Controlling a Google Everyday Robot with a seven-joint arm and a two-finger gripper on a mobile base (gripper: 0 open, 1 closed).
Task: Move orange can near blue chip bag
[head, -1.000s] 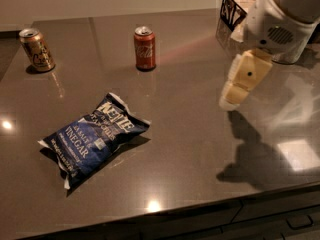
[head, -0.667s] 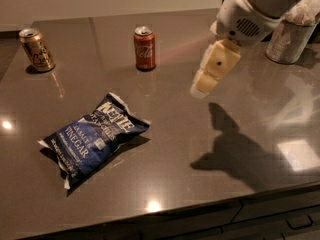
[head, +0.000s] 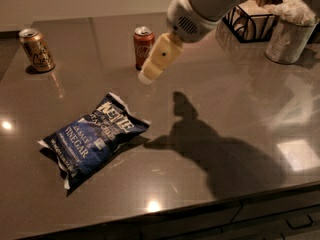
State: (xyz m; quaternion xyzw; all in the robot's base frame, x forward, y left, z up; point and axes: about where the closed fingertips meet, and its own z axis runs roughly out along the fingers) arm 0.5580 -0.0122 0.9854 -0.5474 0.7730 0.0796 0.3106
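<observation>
Gripper (head: 148, 75) hangs over the middle-back of the table (head: 235, 109), pointing down and to the left, and nothing is in its grasp; it's wide open. Right behind its tip stands a red-orange can (head: 144, 47), very near. The orange can (head: 36, 50) is upright way over in the far-left corner, well apart from the gripper and just beside the table's left edge. The blue chip bag (head: 95, 136) lies flat at the front left, between the can and the near edge, with bare tabletop separating bag and can. Open surface runs from the gripper across to the orange can. On the far right sit a wire basket (head: 248, 20) and a metal canister (head: 286, 34), with broad open table in front of them
</observation>
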